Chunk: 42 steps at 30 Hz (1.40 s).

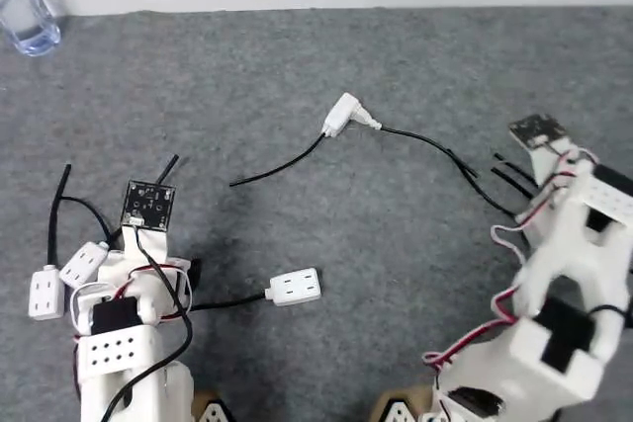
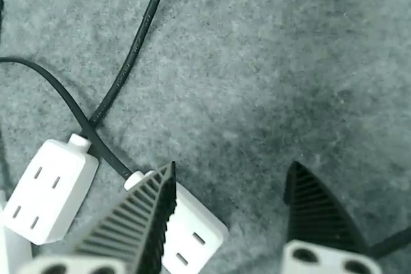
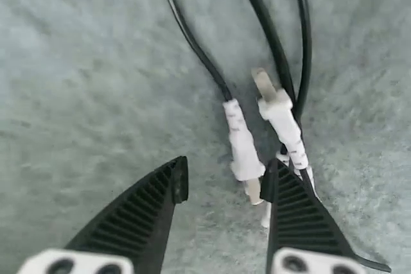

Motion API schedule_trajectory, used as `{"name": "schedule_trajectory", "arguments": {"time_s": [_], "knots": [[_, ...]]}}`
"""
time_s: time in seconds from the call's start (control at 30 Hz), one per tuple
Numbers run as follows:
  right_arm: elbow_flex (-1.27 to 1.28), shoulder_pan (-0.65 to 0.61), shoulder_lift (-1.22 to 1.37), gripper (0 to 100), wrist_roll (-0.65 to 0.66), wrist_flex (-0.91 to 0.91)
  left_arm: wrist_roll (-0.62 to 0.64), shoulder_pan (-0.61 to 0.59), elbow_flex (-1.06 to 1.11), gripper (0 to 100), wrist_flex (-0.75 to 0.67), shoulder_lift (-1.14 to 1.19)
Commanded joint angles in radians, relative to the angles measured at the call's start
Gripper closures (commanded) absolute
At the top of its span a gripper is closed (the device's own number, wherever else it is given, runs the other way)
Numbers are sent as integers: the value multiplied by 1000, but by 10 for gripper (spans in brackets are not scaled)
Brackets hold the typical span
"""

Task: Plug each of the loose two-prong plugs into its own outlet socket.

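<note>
In the right wrist view, two white two-prong plugs (image 3: 243, 152) (image 3: 279, 117) on black cords lie side by side on the grey mat. My right gripper (image 3: 228, 170) is open just above them, with the nearer plug between its fingers and the other partly behind one finger (image 3: 289, 210). My left gripper (image 2: 231, 171) is open over the mat. One of its fingers (image 2: 144, 216) overlaps a white outlet socket (image 2: 189, 232), and a second socket (image 2: 48, 190) lies beside it. In the high view those sockets (image 1: 84, 264) (image 1: 46, 294) lie by the left arm, with a third socket (image 1: 295, 287) at centre.
A white socket with a plug in it (image 1: 346, 116) lies at the mat's far centre, black cords trailing both ways. Loose black cord ends (image 1: 504, 180) lie by the right arm. A clear bottle (image 1: 25, 7) stands at the far left corner.
</note>
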Motion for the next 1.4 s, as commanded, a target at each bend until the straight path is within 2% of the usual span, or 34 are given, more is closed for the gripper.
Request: {"name": "schedule_trajectory", "arguments": {"time_s": [0.0, 0.23, 0.43, 1.1, 1.23, 1.37], "knots": [[-58, 35, 42, 816, 51, -59, -5, 8, 1, 746, -40, -14], [-58, 39, 74, 828, 63, -111, -5, 32, 4, 746, -38, -14], [-54, 39, 76, 992, 63, -128, -5, 32, 4, 746, -40, -14], [-58, 54, 234, 972, 66, -206, -5, 32, 5, 746, -40, -14], [-58, 58, 255, 976, 137, -206, -5, 32, 5, 746, -40, -14], [-58, 70, 243, 991, 143, -199, -5, 34, 5, 746, -40, -14]]}}
